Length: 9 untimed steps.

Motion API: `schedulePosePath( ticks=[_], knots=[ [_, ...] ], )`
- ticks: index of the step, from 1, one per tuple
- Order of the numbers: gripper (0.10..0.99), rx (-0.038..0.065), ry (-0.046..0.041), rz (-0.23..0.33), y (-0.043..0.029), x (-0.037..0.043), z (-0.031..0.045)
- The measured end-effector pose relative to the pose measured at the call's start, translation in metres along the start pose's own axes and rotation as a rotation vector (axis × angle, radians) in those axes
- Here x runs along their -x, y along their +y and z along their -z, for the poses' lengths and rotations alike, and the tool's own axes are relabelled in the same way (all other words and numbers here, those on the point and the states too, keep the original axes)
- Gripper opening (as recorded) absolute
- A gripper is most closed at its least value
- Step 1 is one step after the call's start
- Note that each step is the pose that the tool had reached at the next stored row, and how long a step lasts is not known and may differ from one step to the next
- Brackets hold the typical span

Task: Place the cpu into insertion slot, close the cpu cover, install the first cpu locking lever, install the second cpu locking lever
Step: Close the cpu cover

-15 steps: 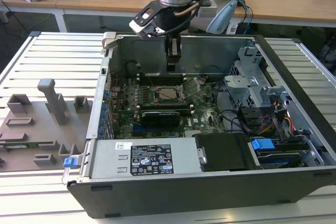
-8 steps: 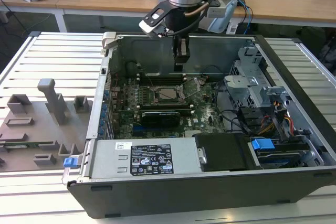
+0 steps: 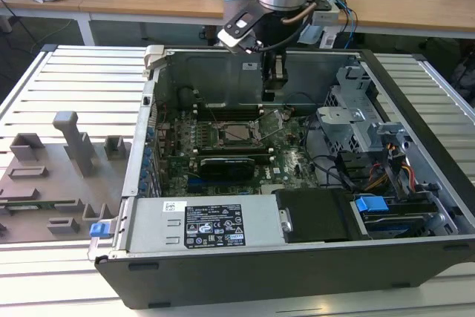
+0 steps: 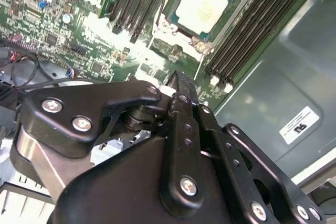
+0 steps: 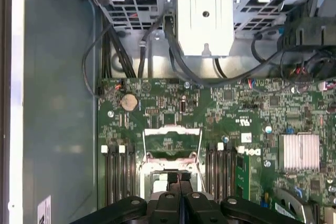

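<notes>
So the cpu (image 4: 202, 4) is sitting flat in the insertion slot (image 4: 172, 8), pale metal top facing up, black rim showing round it. The cpu cover (image 5: 171, 131) isn't down on it: in the first wrist view the silvery frame stands flipped up at the socket's edge, and you can see green board through its window. Thin wire levers run along both sides of it. Long black memory slots (image 5: 118, 174) flank the socket on the motherboard (image 5: 236, 108). The gripper (image 5: 178, 178) hangs over the board right by the socket, fingers pressed together with nothing between them. All of this is inside the open computer case (image 3: 297, 269).
</notes>
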State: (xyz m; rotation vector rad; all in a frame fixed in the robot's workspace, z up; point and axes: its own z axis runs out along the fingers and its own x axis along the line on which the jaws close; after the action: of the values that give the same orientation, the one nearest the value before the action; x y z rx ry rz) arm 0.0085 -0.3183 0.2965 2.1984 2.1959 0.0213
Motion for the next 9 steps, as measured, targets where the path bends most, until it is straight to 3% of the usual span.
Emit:
schedulePosePath(
  ticks=[9],
  knots=[
    [0.106, 0.000, 0.0002, 0.000, 0.0209, 0.0000, -0.0008]
  ],
)
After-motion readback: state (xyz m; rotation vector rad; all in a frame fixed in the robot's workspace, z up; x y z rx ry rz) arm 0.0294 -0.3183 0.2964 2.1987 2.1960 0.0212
